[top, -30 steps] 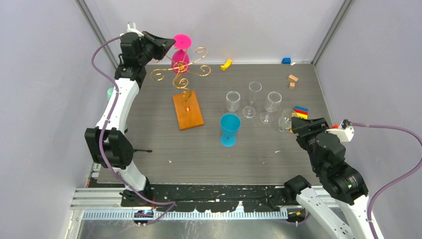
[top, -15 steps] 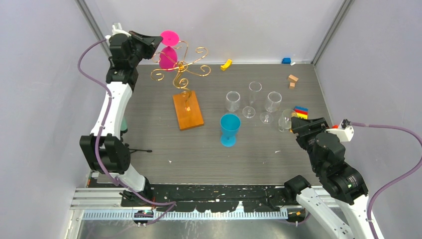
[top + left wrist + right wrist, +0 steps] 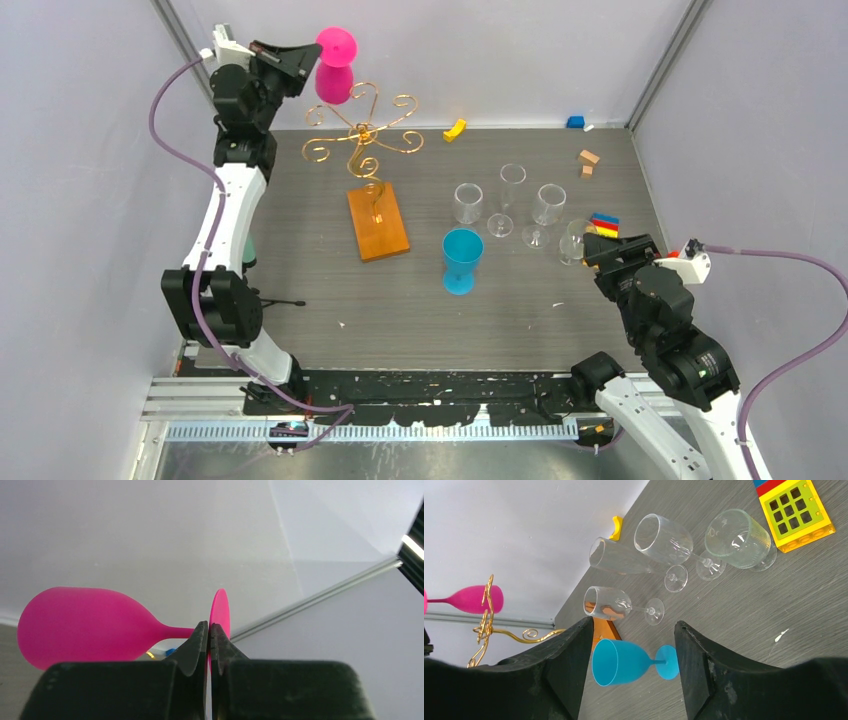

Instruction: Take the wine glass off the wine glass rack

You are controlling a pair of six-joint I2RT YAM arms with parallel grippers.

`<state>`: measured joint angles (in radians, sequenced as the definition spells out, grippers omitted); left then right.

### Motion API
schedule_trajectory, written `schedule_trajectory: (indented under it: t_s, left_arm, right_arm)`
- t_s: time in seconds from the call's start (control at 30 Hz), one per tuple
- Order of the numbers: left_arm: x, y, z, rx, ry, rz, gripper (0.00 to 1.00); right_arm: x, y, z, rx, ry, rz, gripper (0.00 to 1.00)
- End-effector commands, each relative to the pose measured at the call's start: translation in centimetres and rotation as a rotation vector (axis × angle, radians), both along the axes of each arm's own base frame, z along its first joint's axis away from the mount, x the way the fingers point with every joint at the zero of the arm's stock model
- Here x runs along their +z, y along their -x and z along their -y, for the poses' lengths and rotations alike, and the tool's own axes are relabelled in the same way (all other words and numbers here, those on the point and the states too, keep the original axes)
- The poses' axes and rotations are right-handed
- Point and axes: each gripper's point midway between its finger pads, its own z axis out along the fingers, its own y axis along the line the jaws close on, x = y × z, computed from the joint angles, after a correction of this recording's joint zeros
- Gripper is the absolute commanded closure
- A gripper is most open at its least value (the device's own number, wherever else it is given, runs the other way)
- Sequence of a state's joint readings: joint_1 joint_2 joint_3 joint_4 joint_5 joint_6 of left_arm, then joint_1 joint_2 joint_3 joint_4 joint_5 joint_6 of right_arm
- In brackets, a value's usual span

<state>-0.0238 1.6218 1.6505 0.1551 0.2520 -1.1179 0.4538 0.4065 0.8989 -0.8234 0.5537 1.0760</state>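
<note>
Pinches the pink wine glass (image 3: 90, 627) in the left gripper (image 3: 209, 630), fingers pressed together on the thin stem right beside the round foot. Holds it high at the far left, foot uppermost and bowl hanging down, just above and left of the wine glass rack (image 3: 362, 140). In the left wrist view, lies sideways across the picture, bowl to the left, foot edge-on behind the fingertips. In the right wrist view, passes behind one gold wire loop; cannot tell whether bowl and wire touch.

Stands left of centre on the grey table (image 3: 300, 280), gold curls fanning from the post, orange base (image 3: 378, 222) flat on the surface and nearer than the curls.

Hovers well above the table at the right with the right gripper (image 3: 633, 625), fingers spread wide, nothing between them. In the top view, just beyond its tips, a short clear glass (image 3: 573, 240) and a coloured brick (image 3: 604, 225).

Near the middle, a blue goblet (image 3: 462, 260) upright, and beyond it three clear glasses (image 3: 511, 198) in a loose row. Along the far edge, a yellow piece (image 3: 455, 129), a blue block (image 3: 575, 122) and wooden blocks (image 3: 587, 162).
</note>
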Motion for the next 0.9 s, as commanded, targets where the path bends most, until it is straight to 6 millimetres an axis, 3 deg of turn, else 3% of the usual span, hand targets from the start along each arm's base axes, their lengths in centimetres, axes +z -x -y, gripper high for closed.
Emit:
schedule_trajectory:
  t_s: [0.0,0.23,0.37,0.63,0.87]
  left_arm:
    - [6.6,2.9,0.8,-0.058,-0.037,0.313,1.00]
    - [9.3,6.3,3.1,-0.216,0.037,0.365,1.00]
    - [10.1,8.5,4.8,-0.329,0.132,0.339,1.00]
    - [12.0,13.7,7.6,-0.479,0.276,0.296,1.00]
    - [12.1,19.0,11.0,-0.624,0.443,0.207,1.00]
  right_arm:
    - [1.0,-0.6,-0.6,0.023,-0.011,0.042,0.33]
    - [1.9,-1.2,-2.7,0.125,-0.026,0.102,0.26]
    - [3.5,-1.7,-5.2,0.248,-0.057,0.176,0.19]
    - [8.7,-2.4,-10.5,0.491,-0.162,0.371,0.15]
    - [14.1,-3.0,-14.5,0.677,-0.297,0.539,0.14]
